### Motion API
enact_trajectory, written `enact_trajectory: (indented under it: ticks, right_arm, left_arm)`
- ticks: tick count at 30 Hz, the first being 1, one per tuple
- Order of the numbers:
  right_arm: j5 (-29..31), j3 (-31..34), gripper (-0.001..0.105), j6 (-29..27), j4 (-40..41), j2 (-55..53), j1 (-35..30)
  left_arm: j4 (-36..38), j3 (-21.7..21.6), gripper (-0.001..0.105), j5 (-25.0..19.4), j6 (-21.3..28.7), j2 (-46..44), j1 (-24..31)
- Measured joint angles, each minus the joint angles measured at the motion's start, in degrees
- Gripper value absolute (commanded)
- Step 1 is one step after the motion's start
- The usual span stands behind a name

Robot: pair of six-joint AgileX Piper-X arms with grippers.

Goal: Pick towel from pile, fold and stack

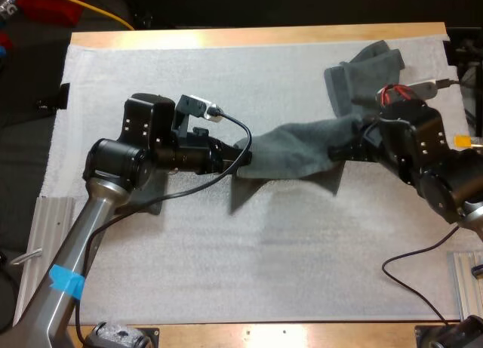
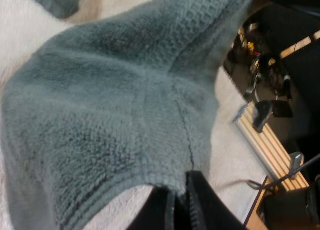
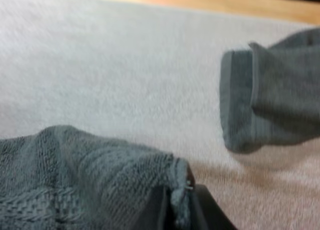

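we pinch the towel stretched between left gripper and right gripper; both bite only hem, so more pull may slip one end free.

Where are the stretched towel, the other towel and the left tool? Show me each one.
stretched towel point(image 1: 294, 148), high view, its middle.
other towel point(image 1: 366, 75), high view, its middle.
left tool point(image 1: 243, 157), high view, between its fingertips.

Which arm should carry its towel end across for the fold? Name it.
Left, probably. Both pairs of jaws grip the stretched towel, but the left gripper has bare mat around it, while the right gripper sits beside the crumpled towel.
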Motion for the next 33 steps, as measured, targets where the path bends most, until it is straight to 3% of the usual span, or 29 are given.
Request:
enact_trajectory:
  ticks: [12, 19, 23, 33]
  right_arm:
    - [0.01, -3.57, 0.002, -4.26, 11.53, -0.02, 1.42]
    - [7.48, -4.70, 0.002, -4.27, 18.27, -0.32, 9.06]
    - [10.83, -5.93, 0.002, -4.02, 23.89, -0.72, 13.58]
    - [14.84, -8.29, 0.002, 3.35, 35.66, -2.60, 24.74]
  left_arm:
    - [1.15, -0.29, 0.000, -0.46, -3.08, -4.84, -0.47]
    - [8.86, -0.29, 0.000, -6.37, -1.72, -7.62, -5.20]
    - [13.02, -0.29, 0.000, -12.18, -0.57, -8.70, -9.03]
    - [21.30, -0.29, 0.000, -20.90, -0.18, -15.28, -16.63]
